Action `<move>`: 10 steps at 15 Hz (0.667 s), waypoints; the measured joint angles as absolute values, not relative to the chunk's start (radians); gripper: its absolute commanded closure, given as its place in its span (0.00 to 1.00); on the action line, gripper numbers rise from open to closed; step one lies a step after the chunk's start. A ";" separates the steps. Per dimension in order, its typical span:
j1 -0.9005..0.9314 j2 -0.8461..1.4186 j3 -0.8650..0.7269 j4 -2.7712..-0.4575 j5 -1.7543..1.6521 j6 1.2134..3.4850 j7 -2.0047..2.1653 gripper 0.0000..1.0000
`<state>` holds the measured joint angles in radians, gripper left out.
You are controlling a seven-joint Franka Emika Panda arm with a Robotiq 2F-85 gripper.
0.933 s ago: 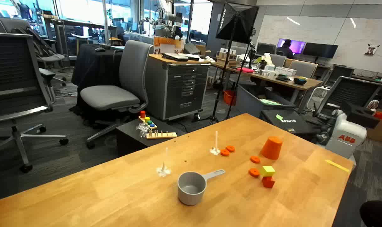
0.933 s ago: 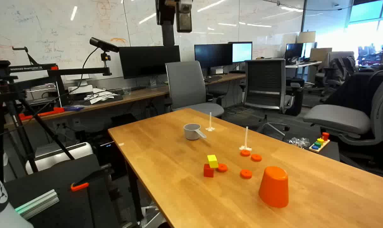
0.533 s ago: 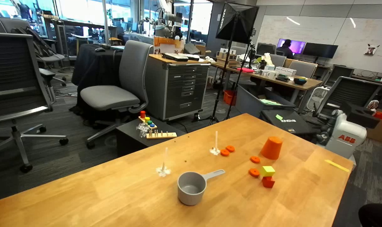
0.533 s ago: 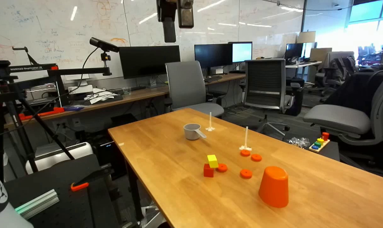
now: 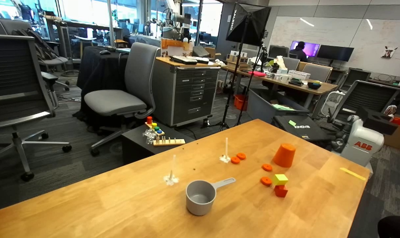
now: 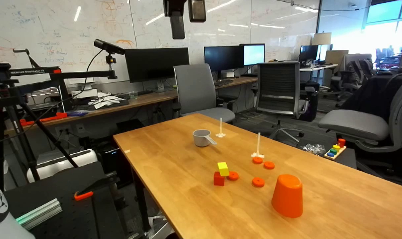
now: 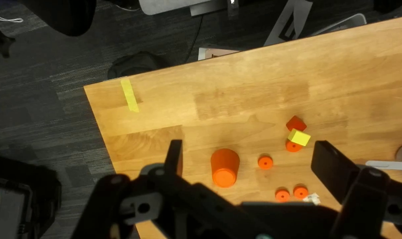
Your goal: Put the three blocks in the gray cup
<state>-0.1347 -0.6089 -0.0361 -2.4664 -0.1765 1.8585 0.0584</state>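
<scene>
Gripper [image 7: 249, 142]: jaws spread wide, holding nothing, high over the table [image 7: 247, 103]; pick not yet begun, we judge.
Yellow block [image 7: 299, 137]: seems perched off-centre on the red block [image 7: 295, 123]; a skewed descent could topple it.
Red block: on the table; going for it first could bring the yellow down.
Orange ring [image 7: 292, 147]: just beside the pair; an off-line landing could nudge it.
Third block: we cannot make it out.
Gray cup [image 5: 197, 209]: upright, well apart from the blocks, no block inside; a bump on its handle [image 5: 225, 181] could swing it.
Orange cup [image 7: 224, 167]: mouth down; we cannot see under it.
</scene>
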 measured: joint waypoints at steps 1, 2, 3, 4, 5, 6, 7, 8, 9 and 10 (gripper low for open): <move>-0.134 -0.615 -0.046 -2.465 -0.177 1.864 0.041 0.00; -0.131 -0.615 -0.051 -2.462 -0.177 1.876 0.025 0.00; -0.125 -0.608 -0.050 -2.459 -0.177 1.889 0.016 0.00; -0.116 -0.594 -0.045 -2.455 -0.177 1.906 0.015 0.00; -0.102 -0.573 -0.038 -2.453 -0.177 1.925 0.015 0.00; -0.087 -0.544 -0.029 -2.451 -0.176 1.947 0.016 0.00; -0.073 -0.508 -0.017 -2.448 -0.174 1.967 0.018 0.00; -0.060 -0.465 -0.004 -2.443 -0.173 1.988 0.021 0.00; -0.047 -0.414 0.009 -2.435 -0.173 2.008 0.028 0.00; -0.037 -0.357 0.022 -2.423 -0.173 2.025 0.037 0.00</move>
<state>-0.0375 -0.3573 0.0217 -2.4232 -0.1732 2.0245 0.0369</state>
